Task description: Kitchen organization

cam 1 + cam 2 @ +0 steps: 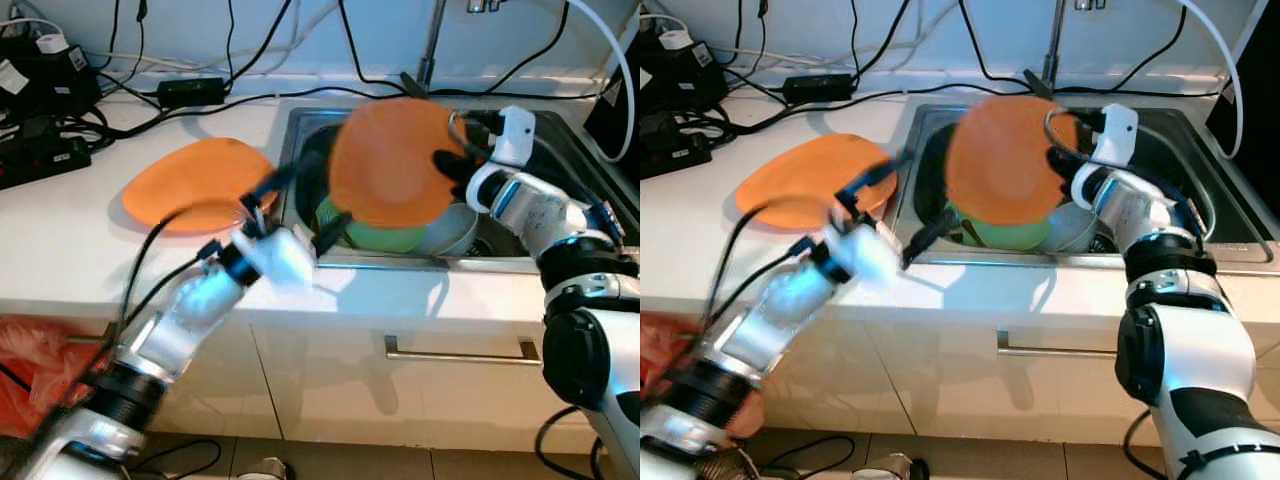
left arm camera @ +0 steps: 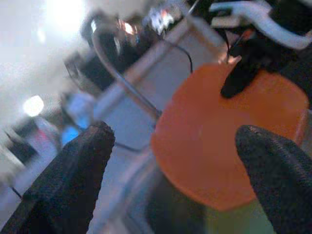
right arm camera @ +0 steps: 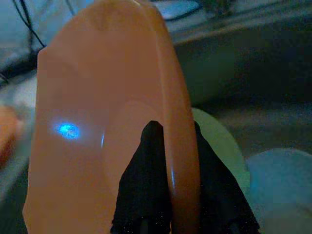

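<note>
A white countertop point(image 1: 80, 250) is seen with a steel sink point(image 1: 560, 150) set into it. An orange plate point(image 1: 190, 185) is laid just beside the sink's left rim. Black cables point(image 1: 130, 100) and adapters point(image 1: 192, 90) are spread along the back edge.

A kitchen: steel sink point(image 1: 560, 150), counter point(image 1: 60, 250) (drawer point(image 1: 460, 375) beneath).

right gripper point(image 1: 452, 166) clamped, left gripper point(image 1: 300, 205) spread
</note>
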Tool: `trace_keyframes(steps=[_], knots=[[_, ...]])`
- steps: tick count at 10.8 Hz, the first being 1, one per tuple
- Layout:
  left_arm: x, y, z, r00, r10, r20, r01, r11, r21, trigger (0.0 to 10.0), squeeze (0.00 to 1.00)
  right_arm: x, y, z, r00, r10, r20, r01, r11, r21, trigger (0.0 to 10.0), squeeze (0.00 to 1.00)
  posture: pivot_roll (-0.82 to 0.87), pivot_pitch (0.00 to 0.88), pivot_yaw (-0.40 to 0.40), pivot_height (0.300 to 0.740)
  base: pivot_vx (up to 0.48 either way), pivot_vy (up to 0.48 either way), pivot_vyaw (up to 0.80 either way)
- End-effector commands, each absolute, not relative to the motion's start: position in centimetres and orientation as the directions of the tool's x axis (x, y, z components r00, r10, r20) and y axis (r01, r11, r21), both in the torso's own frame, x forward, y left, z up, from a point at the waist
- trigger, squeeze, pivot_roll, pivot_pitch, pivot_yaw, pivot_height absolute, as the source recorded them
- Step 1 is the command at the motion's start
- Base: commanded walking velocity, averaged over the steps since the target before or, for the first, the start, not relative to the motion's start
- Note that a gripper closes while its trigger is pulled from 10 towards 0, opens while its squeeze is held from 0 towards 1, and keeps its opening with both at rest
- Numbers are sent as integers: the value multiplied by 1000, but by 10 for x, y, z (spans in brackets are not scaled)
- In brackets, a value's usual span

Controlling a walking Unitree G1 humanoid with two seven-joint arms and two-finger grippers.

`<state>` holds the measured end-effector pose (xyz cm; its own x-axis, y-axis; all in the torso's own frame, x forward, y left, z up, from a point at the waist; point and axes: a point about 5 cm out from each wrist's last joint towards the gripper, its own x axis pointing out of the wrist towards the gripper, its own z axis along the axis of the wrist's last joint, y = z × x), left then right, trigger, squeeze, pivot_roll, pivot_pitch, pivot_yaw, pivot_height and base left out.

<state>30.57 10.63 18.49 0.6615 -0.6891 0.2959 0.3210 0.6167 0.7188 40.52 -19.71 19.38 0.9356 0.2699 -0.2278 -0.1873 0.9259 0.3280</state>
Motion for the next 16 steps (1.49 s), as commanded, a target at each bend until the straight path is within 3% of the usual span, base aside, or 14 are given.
trace_keyframes(steps=[1,3,6,9,10,11,12,16], knots=[[308,110,186,707,-652,273,363,667,650,10000,1000,405,-200,190,941,247,-231,-178,943,282,0,0,164,51,28,740,0,0,0],[306,103,184,750,-628,206,469,726,504,10000,1000,401,-204,174,938,213,-272,-165,968,189,0,0,176,53,30,740,0,0,0],[302,100,177,773,-634,23,595,736,323,10000,1000,397,-201,154,941,170,-294,-167,985,34,0,0,210,57,31,740,0,0,0],[294,103,178,759,-640,-116,645,717,264,10000,1000,392,-189,136,925,192,-327,-201,980,5,0,0,253,61,29,740,0,0,0],[291,104,178,750,-645,-150,660,714,232,10000,1000,389,-184,129,912,211,-352,-231,973,-14,3686,0,265,63,27,740,0,0,0],[289,104,178,744,-644,-178,668,716,204,10000,1000,386,-181,121,896,232,-380,-259,966,-21,10000,0,274,67,23,740,0,0,0],[287,105,177,737,-646,-198,675,710,198,10000,1000,385,-179,119,891,242,-385,-272,962,-24,10000,1000,276,70,20,740,0,0,0],[285,108,177,733,-634,-248,678,710,188,10000,1000,385,-179,119,886,252,-388,-286,958,-29,10000,1000,272,70,21,740,0,0,0]])
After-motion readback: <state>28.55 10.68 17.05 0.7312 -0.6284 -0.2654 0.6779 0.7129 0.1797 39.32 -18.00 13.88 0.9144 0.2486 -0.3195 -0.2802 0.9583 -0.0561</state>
